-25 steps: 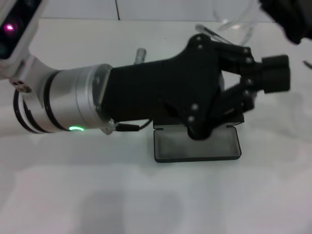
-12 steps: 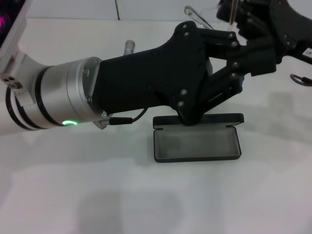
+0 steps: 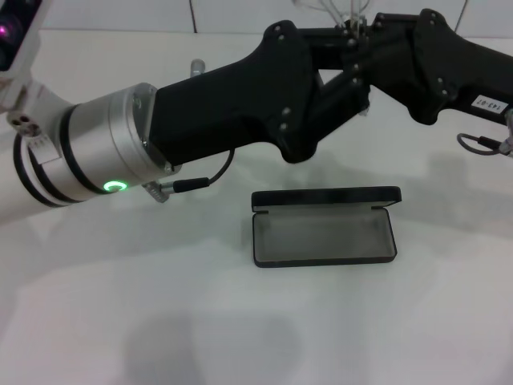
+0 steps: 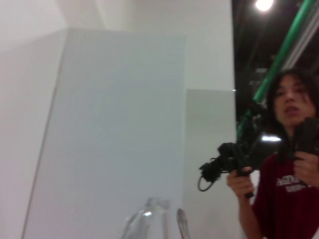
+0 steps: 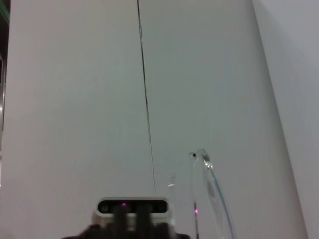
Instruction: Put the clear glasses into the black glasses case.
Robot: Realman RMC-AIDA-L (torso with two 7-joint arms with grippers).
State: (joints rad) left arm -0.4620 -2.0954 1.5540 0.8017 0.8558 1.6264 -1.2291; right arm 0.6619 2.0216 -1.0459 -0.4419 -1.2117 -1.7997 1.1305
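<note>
The clear glasses (image 3: 337, 10) hang in the air at the far edge of the head view, well above the table. My left gripper (image 3: 353, 44) reaches in from the left and is shut on them. From the right, my right gripper (image 3: 365, 28) meets it at the same spot and is also shut on the glasses. The left wrist view shows part of the glasses (image 4: 149, 219), and the right wrist view shows one thin arm (image 5: 212, 189). Below and nearer to me, the black glasses case (image 3: 325, 237) lies open on the white table with its grey lining bare and its lid (image 3: 325, 195) standing at the back.
A grey cable loop (image 3: 474, 144) hangs from the right wrist. White wall panels stand behind the table. In the left wrist view a person (image 4: 286, 169) in a dark red shirt stands off to the side holding a black device.
My left gripper drew back from over the case to the glasses. The right arm came in from the right to meet it. The case is now fully uncovered.
</note>
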